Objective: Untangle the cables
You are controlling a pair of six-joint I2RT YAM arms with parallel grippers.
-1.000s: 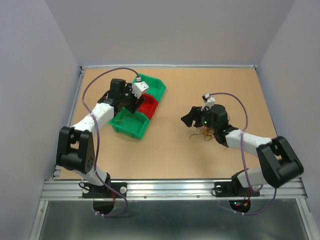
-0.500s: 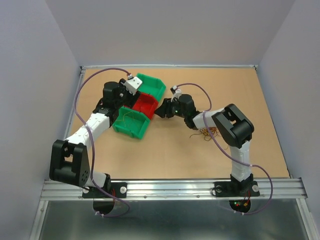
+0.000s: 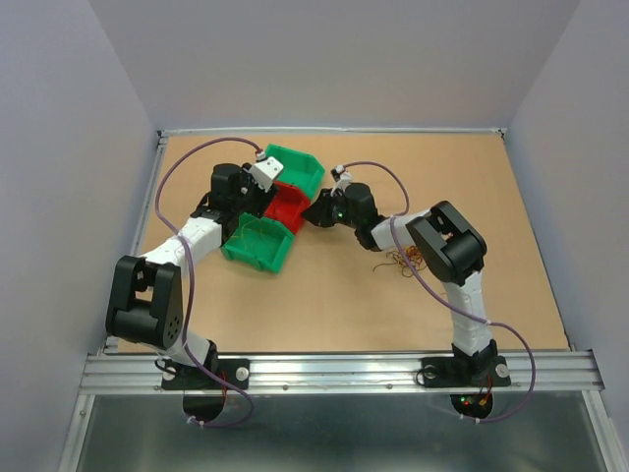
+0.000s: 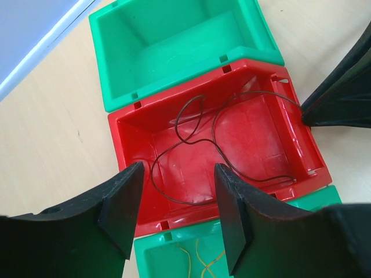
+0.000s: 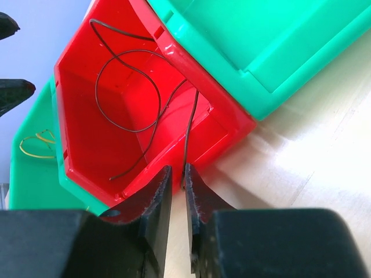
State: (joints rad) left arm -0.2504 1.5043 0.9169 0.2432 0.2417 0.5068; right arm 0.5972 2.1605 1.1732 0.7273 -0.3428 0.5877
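Note:
A loose clump of red, orange and yellow cables [image 3: 405,261] lies on the table right of centre. Dark brown cables [image 4: 191,139] curl inside the red bin [image 4: 130,147]. My right gripper [image 5: 178,176] sits at that bin's right rim [image 5: 232,119]. Its jaws are nearly together, with a slim gap. The end of one dark cable [image 5: 190,133] hangs over the rim into that gap and rests against the right finger. My left gripper [image 4: 177,214] hovers open and empty over the bin's near rim. Yellow cables [image 4: 200,260] lie in the near green bin.
Three bins stand in a row: far green bin [image 3: 300,167], red bin [image 3: 288,208] and near green bin [image 3: 256,244]. My two grippers, left gripper [image 3: 257,200] and right gripper [image 3: 316,211], sit close together across the red bin. Grey walls enclose the table.
My right arm has swung from the cable clump to the red bin's rim, and its jaws have narrowed. My left gripper has shifted slightly over the bins and stays open.

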